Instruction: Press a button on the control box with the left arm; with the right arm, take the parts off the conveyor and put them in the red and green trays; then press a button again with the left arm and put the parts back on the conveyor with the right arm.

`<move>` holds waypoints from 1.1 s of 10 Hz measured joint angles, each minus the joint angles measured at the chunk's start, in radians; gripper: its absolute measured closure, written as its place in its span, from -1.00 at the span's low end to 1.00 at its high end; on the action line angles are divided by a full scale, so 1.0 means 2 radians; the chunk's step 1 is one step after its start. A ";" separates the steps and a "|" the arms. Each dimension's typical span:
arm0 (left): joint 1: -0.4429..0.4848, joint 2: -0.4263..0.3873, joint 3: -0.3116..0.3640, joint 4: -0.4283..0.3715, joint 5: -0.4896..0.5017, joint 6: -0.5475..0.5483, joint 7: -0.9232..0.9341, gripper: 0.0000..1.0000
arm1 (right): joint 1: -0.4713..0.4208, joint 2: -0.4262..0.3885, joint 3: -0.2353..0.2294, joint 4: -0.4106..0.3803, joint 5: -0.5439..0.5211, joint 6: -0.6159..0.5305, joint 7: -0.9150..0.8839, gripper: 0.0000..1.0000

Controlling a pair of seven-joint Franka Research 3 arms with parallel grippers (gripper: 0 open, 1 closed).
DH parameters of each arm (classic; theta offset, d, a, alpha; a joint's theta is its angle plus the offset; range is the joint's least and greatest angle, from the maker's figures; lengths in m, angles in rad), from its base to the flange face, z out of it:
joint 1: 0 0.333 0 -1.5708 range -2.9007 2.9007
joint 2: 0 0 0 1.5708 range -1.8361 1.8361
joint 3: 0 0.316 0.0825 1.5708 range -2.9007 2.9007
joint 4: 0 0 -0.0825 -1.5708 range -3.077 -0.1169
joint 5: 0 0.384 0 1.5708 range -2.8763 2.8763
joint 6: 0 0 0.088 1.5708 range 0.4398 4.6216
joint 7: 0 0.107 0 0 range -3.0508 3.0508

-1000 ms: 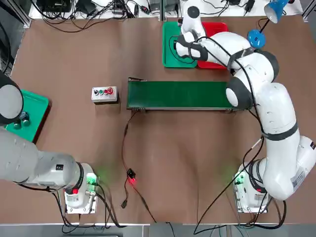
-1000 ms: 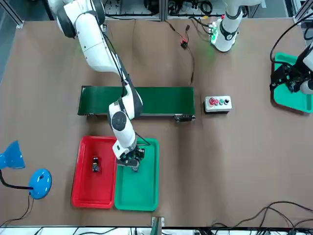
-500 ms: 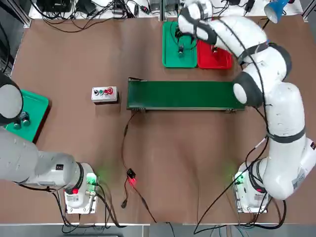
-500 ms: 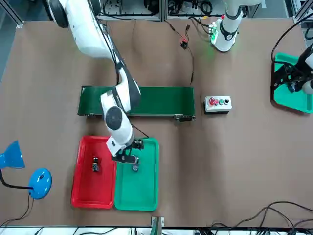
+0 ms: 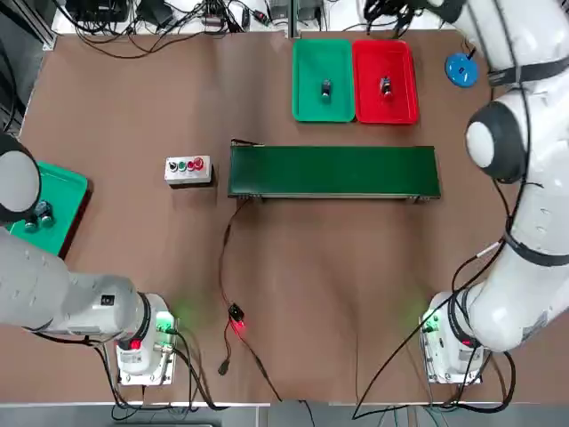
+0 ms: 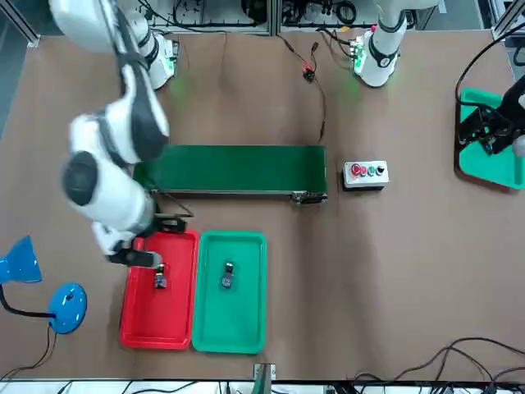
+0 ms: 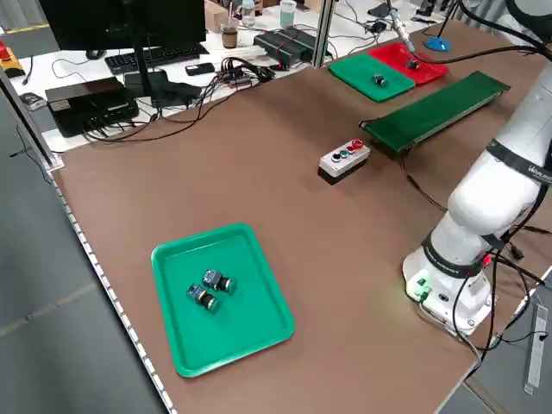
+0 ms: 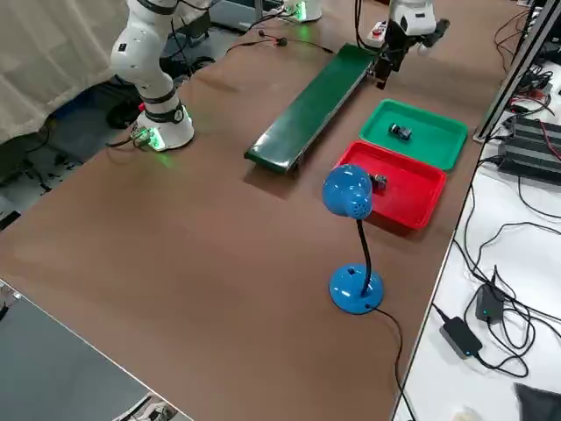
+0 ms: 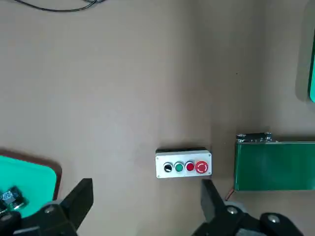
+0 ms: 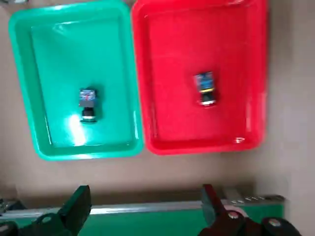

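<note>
Claw-wise, my right claw (image 10: 142,214) hangs open and empty above the long green conveyor belt (image 5: 333,170), one small part each in the red tray (image 5: 402,105) and green tray (image 5: 307,105); my left claw (image 9: 145,209), open too, hangs still, well clear of the grey control box (image 9: 183,162).

Table (image 5: 133,98): brown, matte top filling most of the scene.
Desk lamp (image 8: 351,202): blue, standing on the table near its far edge, its round base (image 5: 460,69) just beside the lamp's bent neck.
Workbench (image 7: 112,69): white surface beyond the table's far edge, carrying a keyboard (image 7: 142,60), dark boxes and tangled black cables.
Monitor (image 7: 121,17): dark screen above the keyboard.
Curtain (image 8: 44,53): pale fabric beyond the table.
Floor (image 8: 53,175): grey, beside the table.
</note>
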 joint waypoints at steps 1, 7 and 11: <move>0.000 0.000 0.000 0.000 0.000 0.000 0.000 -0.95 | -0.016 -0.017 0.000 0.000 0.000 -0.016 -0.006 -0.98; -0.019 -0.015 0.000 -0.036 0.000 -0.006 -0.001 -1.00 | -0.104 -0.145 0.001 -0.043 -0.034 -0.126 -0.129 -0.98; -0.027 -0.017 -0.002 -0.039 0.014 -0.006 -0.001 -1.00 | -0.169 -0.243 0.045 -0.138 -0.047 -0.128 -0.185 -0.98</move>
